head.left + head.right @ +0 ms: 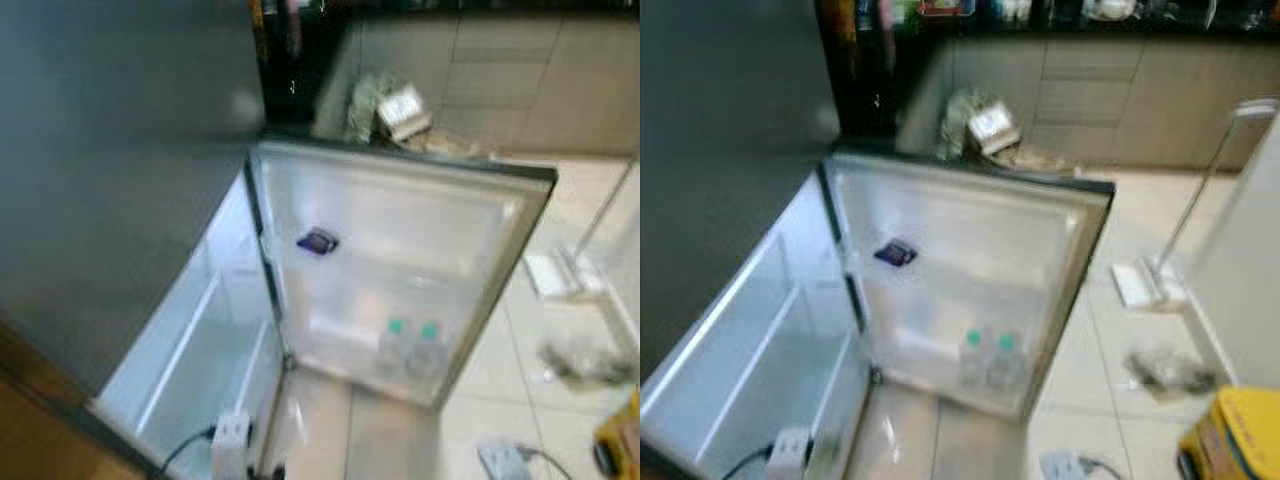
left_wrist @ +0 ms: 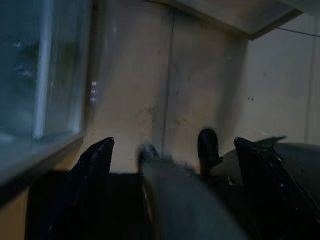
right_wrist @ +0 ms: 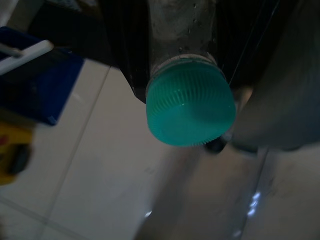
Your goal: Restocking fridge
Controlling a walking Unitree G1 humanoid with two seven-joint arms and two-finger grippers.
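Observation:
The fridge (image 1: pixel 750 330) stands open on the left, with something greenish low down in its white inside. Its door (image 1: pixel 960 270) is swung wide toward the kitchen. Two clear bottles with green caps (image 1: pixel 990 360) stand side by side in the lower door shelf, and a small dark blue item (image 1: pixel 896 253) lies on a shelf higher up. In the right wrist view, my right gripper (image 3: pixel 187 50) is shut on another clear bottle with a green cap (image 3: pixel 190 107), above the tiled floor. In the left wrist view, my left gripper (image 2: pixel 172 155) is open, its black fingers (image 2: pixel 92 167) spread wide over the floor beside the fridge.
A white part of my left arm with a black cable shows in front of the fridge. On the tiles to the right are a white floor mop (image 1: pixel 1150 282), a crumpled plastic bag (image 1: pixel 1165 370) and a yellow box (image 1: pixel 1235 435). A stuffed bag (image 1: pixel 980 125) sits behind the door, before grey cabinets (image 1: pixel 1090 90).

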